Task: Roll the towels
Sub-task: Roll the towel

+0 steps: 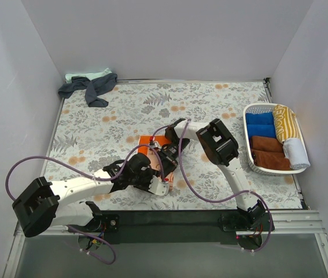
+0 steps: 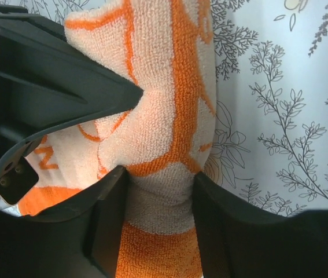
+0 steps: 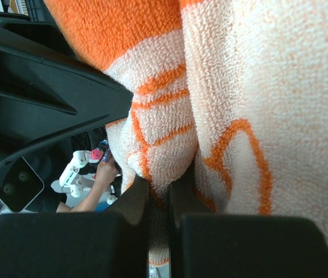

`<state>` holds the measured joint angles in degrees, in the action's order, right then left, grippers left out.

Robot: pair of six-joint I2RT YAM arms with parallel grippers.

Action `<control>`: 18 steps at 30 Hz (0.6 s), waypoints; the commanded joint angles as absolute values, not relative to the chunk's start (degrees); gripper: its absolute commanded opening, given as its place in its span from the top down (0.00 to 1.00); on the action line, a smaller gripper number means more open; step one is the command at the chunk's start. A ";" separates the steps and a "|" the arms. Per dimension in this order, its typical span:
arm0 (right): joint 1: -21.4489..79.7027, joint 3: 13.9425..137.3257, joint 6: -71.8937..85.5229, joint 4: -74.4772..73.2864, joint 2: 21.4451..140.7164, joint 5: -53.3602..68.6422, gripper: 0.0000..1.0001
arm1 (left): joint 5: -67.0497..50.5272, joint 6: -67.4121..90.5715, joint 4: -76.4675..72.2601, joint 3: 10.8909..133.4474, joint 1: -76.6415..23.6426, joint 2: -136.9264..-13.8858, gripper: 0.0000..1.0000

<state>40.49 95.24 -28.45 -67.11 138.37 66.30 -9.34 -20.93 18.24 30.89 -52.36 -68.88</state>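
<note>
An orange and white towel with orange lettering point(image 1: 146, 141) lies bunched at the middle of the table, partly hidden under both grippers. In the left wrist view the rolled end of this towel point(image 2: 169, 87) sits between my left gripper's point(image 2: 161, 178) fingers, which press on it from both sides. My right gripper point(image 3: 159, 188) is nearly closed and pinches a thin fold of the same towel point(image 3: 256, 87). In the top view the left gripper point(image 1: 157, 175) is at the towel's near side and the right gripper point(image 1: 165, 155) just beyond it. A dark navy towel point(image 1: 91, 88) and a mint green towel point(image 1: 83, 76) lie crumpled at the back left corner.
A white oval basket point(image 1: 248, 152) stands at the right edge, holding rolled blue point(image 1: 260, 124), brown point(image 1: 268, 152), yellow-striped point(image 1: 286, 121) and pale grey point(image 1: 296, 153) towels. The floral table covering point(image 1: 210, 104) spreads under everything. White walls close the back and sides.
</note>
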 commanded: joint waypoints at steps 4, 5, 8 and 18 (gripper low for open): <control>40.61 98.25 -31.03 -65.92 139.67 51.60 0.85 | -6.59 -21.97 24.67 31.55 -51.94 -75.49 0.89; 40.00 99.22 -30.42 -65.92 139.05 50.98 0.80 | -7.29 -21.62 26.18 32.16 -52.03 -75.93 0.96; 36.48 104.49 -27.96 -66.01 135.80 49.40 0.64 | -10.54 -20.05 31.80 35.15 -51.77 -76.73 1.00; 24.45 108.73 -25.40 -63.20 119.47 42.02 0.42 | -31.80 -20.30 51.75 51.05 -37.38 -91.20 1.00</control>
